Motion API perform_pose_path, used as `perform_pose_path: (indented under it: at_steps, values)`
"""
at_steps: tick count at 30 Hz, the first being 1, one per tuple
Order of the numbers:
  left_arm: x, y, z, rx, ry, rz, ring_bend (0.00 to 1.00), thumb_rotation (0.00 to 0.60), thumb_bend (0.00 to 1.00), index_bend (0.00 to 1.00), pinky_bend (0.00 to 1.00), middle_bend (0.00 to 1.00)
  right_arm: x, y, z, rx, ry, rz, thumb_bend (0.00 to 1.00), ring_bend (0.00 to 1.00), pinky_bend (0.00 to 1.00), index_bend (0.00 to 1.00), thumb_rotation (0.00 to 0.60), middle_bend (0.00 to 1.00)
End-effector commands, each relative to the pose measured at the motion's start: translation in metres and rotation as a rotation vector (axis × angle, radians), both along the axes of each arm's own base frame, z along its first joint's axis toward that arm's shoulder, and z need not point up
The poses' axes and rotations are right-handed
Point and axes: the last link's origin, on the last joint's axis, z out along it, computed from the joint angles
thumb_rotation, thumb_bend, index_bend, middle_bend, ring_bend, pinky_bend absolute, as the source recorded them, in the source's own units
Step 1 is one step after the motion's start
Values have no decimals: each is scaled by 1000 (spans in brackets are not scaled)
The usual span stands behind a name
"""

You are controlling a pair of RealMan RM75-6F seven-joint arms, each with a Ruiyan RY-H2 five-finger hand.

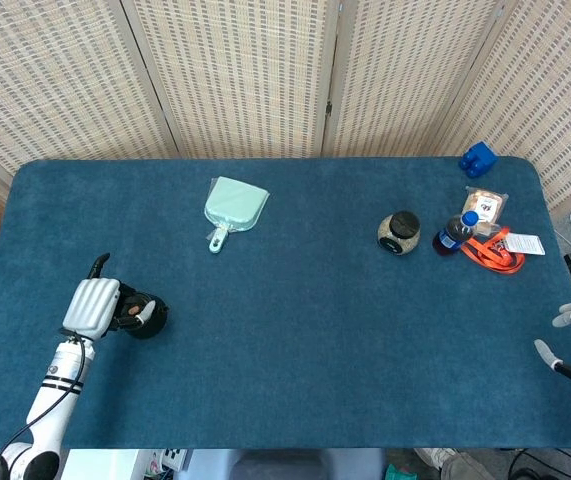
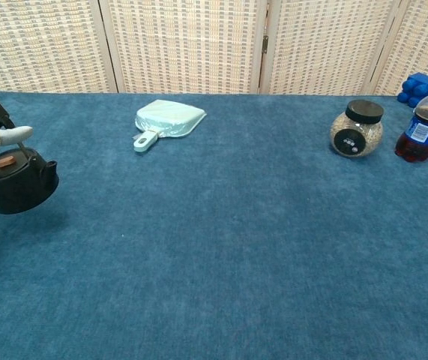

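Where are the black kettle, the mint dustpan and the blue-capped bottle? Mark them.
black kettle (image 2: 16, 187), chest view, on its body.
mint dustpan (image 1: 236, 205), head view, on its pan.
blue-capped bottle (image 2: 421, 135), chest view, on its label.

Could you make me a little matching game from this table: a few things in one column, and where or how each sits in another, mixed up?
Things:
1. black kettle
2. mint dustpan
3. round jar with black lid
4. blue blocks

Places:
a. far right corner of the table
b. lying alone, far side, left of centre
c. held by its handle in the left hand
d. standing just left of the bottle of dark drink

Pairs: 1-c, 2-b, 3-d, 4-a
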Motion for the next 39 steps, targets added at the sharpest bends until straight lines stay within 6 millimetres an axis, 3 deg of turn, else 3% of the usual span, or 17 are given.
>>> perform_pose_path:
  at_steps: [1,9,16,18,26,39]
  values:
    - [-1,0,1,2,-1,6,884,349,281,935,43,1000,0,-1,0,2,0,0,174,239,231,514,600,406]
    - [-4,1,3,8,-5,21,885,363,281,939,157,1000,1,-2,-1,4,-1,3,173,235,231,514,600,402]
    - [-3,1,4,-1,-21,29,890,181,281,946,232,1000,0,-2,-1,4,-3,4,174,233,231,514,600,401]
    - [-2,2,5,3,-21,30,891,156,281,949,244,1000,0,-2,-1,2,-4,3,174,232,231,514,600,401]
    - [-2,3,0,7,-4,37,907,327,319,966,334,1000,-3,1,0,-5,-7,-8,173,231,231,514,600,401]
    - [-1,3,-1,2,-5,37,907,347,341,966,346,1000,-3,0,0,-7,-5,-8,174,230,231,515,600,400]
